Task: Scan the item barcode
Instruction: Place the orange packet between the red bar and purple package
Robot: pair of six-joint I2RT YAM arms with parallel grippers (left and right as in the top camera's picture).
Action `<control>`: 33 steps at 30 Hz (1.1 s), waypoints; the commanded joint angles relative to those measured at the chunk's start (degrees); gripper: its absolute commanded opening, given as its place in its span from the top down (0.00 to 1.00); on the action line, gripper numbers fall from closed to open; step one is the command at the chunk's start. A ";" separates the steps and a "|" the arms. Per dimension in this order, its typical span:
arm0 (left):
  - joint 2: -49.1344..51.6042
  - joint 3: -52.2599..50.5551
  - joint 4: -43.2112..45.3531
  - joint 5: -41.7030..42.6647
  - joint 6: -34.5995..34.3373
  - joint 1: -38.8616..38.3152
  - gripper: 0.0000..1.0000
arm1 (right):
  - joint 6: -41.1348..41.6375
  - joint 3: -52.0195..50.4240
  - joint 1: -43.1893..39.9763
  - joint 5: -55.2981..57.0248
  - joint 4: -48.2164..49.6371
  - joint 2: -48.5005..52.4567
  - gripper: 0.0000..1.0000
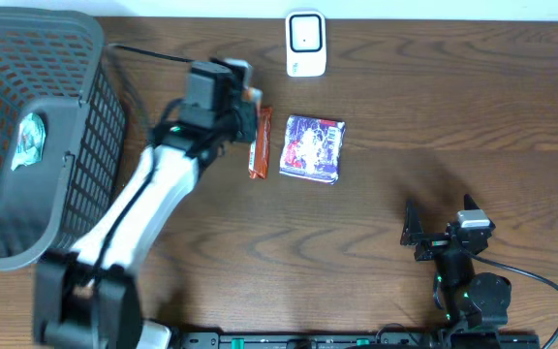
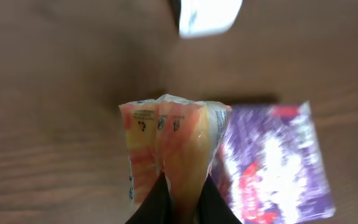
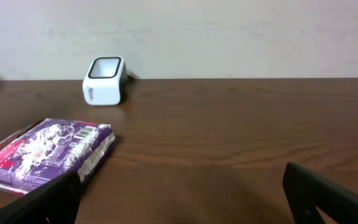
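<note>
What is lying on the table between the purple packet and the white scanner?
Nothing. Only bare brown table separates the purple packet from the white scanner, as the overhead view shows.

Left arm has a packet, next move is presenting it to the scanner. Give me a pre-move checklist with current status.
1. Left hand shut on the orange packet: ok, both fingers pinch its lower end.
2. Barcode facing the scanner: cannot tell, the print on the packet is too blurred to read.
3. Way to the scanner free: ok, nothing appears to stand between them.
4. Purple packet out of the way: ok, it lies flat, off to the side of that line.
5. Right hand open and parked away from the scanner: ok.
</note>
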 commanded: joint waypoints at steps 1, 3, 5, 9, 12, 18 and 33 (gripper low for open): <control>5.77 0.00 -0.02 -2.03 2.23 -3.04 0.93 | -0.83 -0.15 -0.61 -0.13 -0.09 -0.20 0.01; 9.07 0.00 0.50 -1.99 0.55 -4.42 0.92 | -0.83 -0.15 -0.61 -0.13 -0.11 -0.20 0.01; 11.13 0.00 1.22 -1.75 -3.04 -5.53 0.93 | -0.83 -0.15 -0.61 -0.13 -0.11 -0.20 0.01; 12.61 0.00 2.71 1.49 -8.55 -8.22 0.93 | -0.83 -0.15 -0.61 -0.13 -0.11 -0.17 0.01; 12.63 0.00 3.58 1.49 -11.63 -10.10 0.93 | -0.83 -0.15 -0.61 -0.13 -0.11 -0.20 0.01; 12.13 0.09 8.92 1.88 -11.58 -13.16 0.92 | -0.83 -0.15 -0.61 -0.13 -0.11 -0.17 0.01; -9.51 4.50 10.10 1.62 -11.56 4.04 0.39 | -0.83 -0.15 -0.61 -0.13 -0.11 -0.20 0.01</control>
